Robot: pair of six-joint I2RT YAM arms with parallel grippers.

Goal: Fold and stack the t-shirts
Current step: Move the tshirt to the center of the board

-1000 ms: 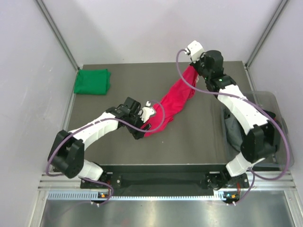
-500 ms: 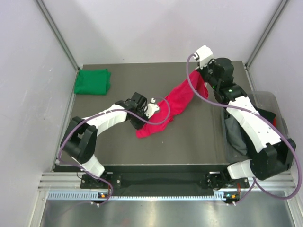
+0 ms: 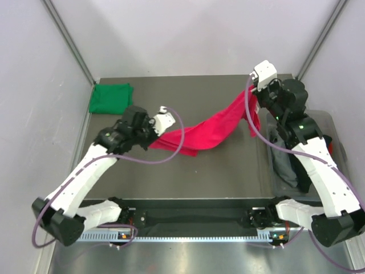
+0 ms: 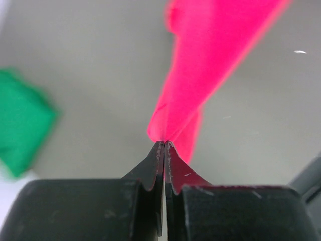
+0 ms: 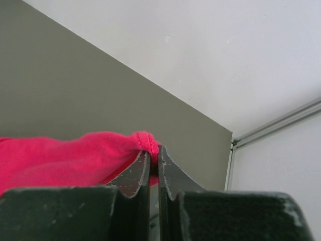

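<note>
The crimson-pink t-shirt (image 3: 205, 129) hangs stretched above the table between both arms, sagging in the middle. My left gripper (image 3: 155, 136) is shut on its left end, and the cloth (image 4: 210, 60) runs away from the closed tips (image 4: 164, 142). My right gripper (image 3: 249, 98) is shut on the right end, with a hemmed edge (image 5: 143, 140) bunched over the tips (image 5: 154, 150). The emerald green t-shirt (image 3: 111, 98) lies folded at the table's far left corner, and it shows as a blurred green patch (image 4: 22, 125) in the left wrist view.
A clear plastic bin (image 3: 328, 123) with dark cloth (image 3: 285, 160) inside stands off the table's right edge. Grey walls with metal corner posts (image 3: 68, 40) close in the back and sides. The dark table (image 3: 228, 171) lies under the hanging shirt.
My left gripper closed on the pink shirt's lower end and pulled it up and left. My right gripper carried the other end further right, so the shirt is spread between the arms.
</note>
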